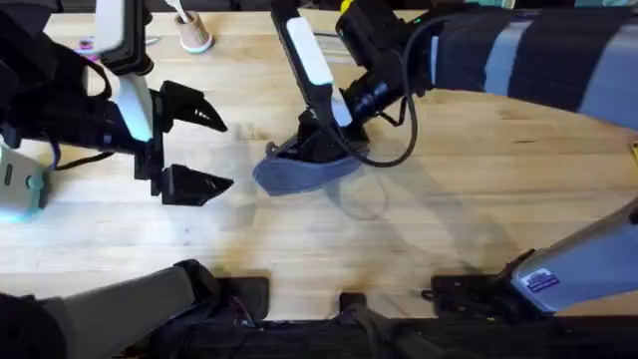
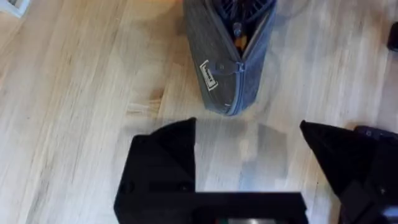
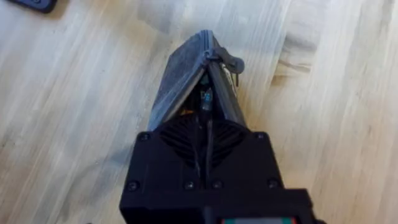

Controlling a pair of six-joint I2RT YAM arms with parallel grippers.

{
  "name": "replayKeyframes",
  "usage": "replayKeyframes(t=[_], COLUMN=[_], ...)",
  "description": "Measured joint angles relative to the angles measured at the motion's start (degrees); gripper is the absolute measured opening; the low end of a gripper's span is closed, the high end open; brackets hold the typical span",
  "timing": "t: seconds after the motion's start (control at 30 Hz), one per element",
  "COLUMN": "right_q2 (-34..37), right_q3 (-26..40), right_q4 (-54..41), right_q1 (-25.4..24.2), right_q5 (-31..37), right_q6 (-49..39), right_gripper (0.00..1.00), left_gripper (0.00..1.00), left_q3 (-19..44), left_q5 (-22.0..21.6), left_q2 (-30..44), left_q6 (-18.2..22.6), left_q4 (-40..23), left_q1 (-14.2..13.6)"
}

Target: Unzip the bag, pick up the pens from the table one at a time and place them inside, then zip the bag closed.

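Fingers of the right tool (image 1: 321, 140) are pushed down into the open mouth of the bag (image 1: 299, 172), and they are closed together; the right wrist view shows its black body sitting right over the gap. The left tool (image 1: 204, 150) hangs just beside the bag with its fingers spread wide and nothing between them. The bag lies on the surface (image 1: 449, 219) near the middle, with the zipper parted over most of its length and the slider and pull tab (image 2: 229, 66) resting near the end that faces the left tool. Something orange shows inside the opening. The fabric looks soft and light, likely to sag and slide if pulled, so zipping would call for one tool pinching the small pull tab while the other pins the cloth at the closed end. A small white label (image 2: 208, 76) sits on the side by the slider; its writing cannot be read.
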Motion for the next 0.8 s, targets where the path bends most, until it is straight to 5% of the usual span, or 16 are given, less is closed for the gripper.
replayKeyframes(t=[0.27, 0.43, 0.5, 0.8], right_q2=[2.8, 3.3, 3.4, 1.7], right_q3=[0.0, 0.0, 0.0, 0.0], right_q4=[0.2, -0.4, -0.4, -1.3], right_q1=[0.6, 0.1, -0.1, -0.1], right_q5=[-0.7, 1.0, 1.4, 2.5], right_q6=[0.0, -0.1, -0.1, 1.8], right_gripper=[0.071, 0.786, 0.977, 0.993], left_gripper=[0.993, 0.993, 0.993, 0.993], left_q3=[0.0, 0.0, 0.0, 0.0], left_q5=[0.0, 0.0, 0.0, 0.0], left_q2=[0.0, 0.0, 0.0, 0.0], left_q6=[0.0, 0.0, 0.0, 0.0], left_q4=[0.0, 0.0, 0.0, 0.0], left_q1=[0.0, 0.0, 0.0, 0.0])
